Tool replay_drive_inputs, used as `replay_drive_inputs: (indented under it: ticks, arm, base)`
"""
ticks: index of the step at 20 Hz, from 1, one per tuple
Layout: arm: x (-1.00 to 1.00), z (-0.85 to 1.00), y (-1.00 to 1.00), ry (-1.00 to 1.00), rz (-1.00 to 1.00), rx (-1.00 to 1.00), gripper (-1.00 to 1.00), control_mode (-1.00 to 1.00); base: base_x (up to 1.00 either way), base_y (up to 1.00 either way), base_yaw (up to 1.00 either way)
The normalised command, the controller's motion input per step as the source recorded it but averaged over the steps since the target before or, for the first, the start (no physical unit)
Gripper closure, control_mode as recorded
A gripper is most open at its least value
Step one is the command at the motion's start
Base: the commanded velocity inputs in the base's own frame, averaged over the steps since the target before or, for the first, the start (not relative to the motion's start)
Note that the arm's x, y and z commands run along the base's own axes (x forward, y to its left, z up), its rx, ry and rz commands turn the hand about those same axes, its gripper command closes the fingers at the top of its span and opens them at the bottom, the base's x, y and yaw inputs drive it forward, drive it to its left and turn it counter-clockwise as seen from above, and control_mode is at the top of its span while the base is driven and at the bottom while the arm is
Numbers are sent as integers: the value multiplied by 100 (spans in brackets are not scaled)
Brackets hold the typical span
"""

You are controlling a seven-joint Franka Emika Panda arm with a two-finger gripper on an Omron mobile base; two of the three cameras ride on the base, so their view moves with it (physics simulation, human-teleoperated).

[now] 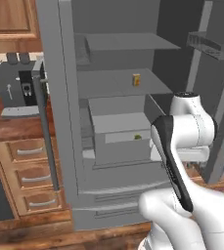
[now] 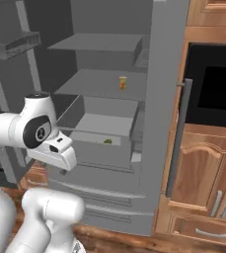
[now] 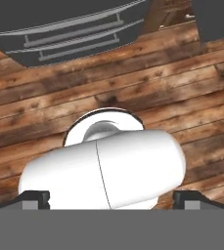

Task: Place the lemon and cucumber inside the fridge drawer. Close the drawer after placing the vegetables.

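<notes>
Two vegetables to stow, jaws spread wide and empty.
We spot the lemon [image 1: 138, 137] in the drawer [image 1: 125, 146]; small, round, likely rolls—pinch its middle.

Kitchen, open grey fridge [image 1: 128, 63] (shelves inside), wooden drawers [image 1: 33, 178], plank floor [image 3: 45, 93]

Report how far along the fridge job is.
Not done yet: a small green item lies in the open fridge drawer; whether it is the lemon or the cucumber is too small to tell. In hand: nothing, the gripper is open, pointing at the wooden floor. Left: getting both vegetables inside, then closing the drawer.
</notes>
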Motion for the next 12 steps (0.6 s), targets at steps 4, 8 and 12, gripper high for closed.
replay_drive_inputs:
  ticks: [4, 8, 12]
  arm:
    - [0, 0, 0, 0, 0, 0, -100, 100]
    - [0, 0, 0, 0, 0, 0, -100, 100]
    - [0, 0, 0, 0, 0, 0, -100, 100]
  base:
    - [-100, 28, 11]
    - [-100, 55, 13]
    - [-47, 100, 26]
